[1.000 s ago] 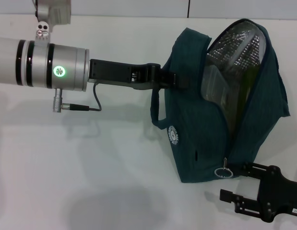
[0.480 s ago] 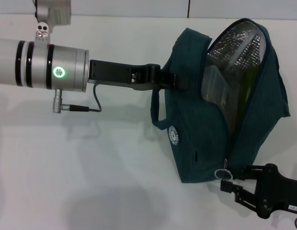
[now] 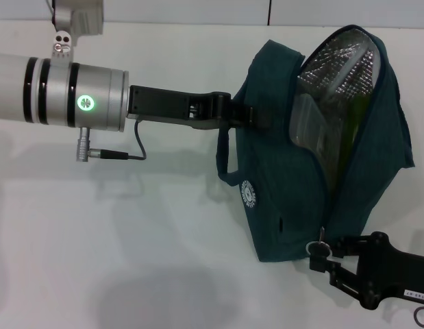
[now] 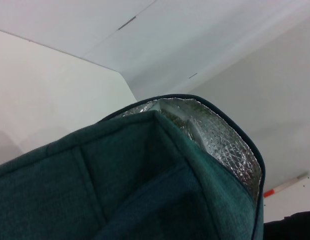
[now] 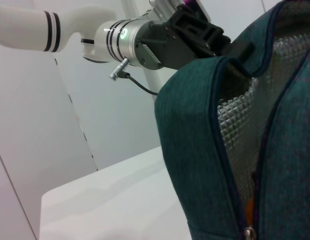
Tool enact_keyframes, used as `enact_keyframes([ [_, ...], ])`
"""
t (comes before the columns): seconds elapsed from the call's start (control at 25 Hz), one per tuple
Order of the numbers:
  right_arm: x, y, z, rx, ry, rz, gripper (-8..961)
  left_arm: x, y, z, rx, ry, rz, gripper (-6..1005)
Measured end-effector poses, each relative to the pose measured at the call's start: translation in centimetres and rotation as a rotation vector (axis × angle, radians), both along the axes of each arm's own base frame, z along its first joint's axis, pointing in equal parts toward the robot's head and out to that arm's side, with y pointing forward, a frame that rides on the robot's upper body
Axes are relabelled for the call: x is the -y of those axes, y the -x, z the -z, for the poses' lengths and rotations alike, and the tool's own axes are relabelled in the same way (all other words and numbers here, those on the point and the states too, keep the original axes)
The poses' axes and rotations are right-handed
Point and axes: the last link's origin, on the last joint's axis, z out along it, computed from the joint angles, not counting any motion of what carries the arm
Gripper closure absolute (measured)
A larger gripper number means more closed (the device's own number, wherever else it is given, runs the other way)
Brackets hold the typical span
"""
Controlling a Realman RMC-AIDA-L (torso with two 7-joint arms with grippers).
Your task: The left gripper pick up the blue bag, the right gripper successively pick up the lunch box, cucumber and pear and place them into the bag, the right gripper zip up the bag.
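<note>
Now the food looks packed; the left gripper [image 3: 256, 115] pinches the blue bag [image 3: 277, 205], the right gripper [image 3: 320, 257] is closing on its zipper pull [image 3: 316, 248], zipping remains.

**Bright, even light with soft shadows**

The scene is brightly and evenly lit from above. On the white table [image 3: 164, 260], soft grey shadows lie under the left gripper [image 3: 256, 116] and its arm, with a broader diffuse patch nearer the camera. The foil lining [image 3: 338, 65] of the blue bag [image 3: 280, 205] glints beyond the left jaws. The left wrist view shows the bag fabric close up and soft.
</note>
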Motion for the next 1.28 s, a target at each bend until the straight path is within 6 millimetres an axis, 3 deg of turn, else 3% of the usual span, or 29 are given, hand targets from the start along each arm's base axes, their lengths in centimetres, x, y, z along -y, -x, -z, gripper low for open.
enact_keyframes([
  [0.32, 0.2, -0.1, -0.1, -0.004, 0.000, 0.007, 804, 0.0, 0.0, 0.0, 0.000, 0.000, -0.001, 963],
  [0.4, 0.2, -0.1, -0.1, -0.005, -0.001, 0.009, 944, 0.0, 0.1, 0.0, 0.000, 0.000, -0.001, 963],
  [0.72, 0.4, -0.3, -0.4, -0.014, -0.007, 0.016, 939, 0.1, 0.1, 0.0, 0.000, 0.001, -0.003, 963],
  [1.28, 1.7, -0.3, -3.6, -0.172, -0.132, 0.020, 938, 0.0, 0.2, -0.1, 0.001, -0.018, 0.017, 964],
])
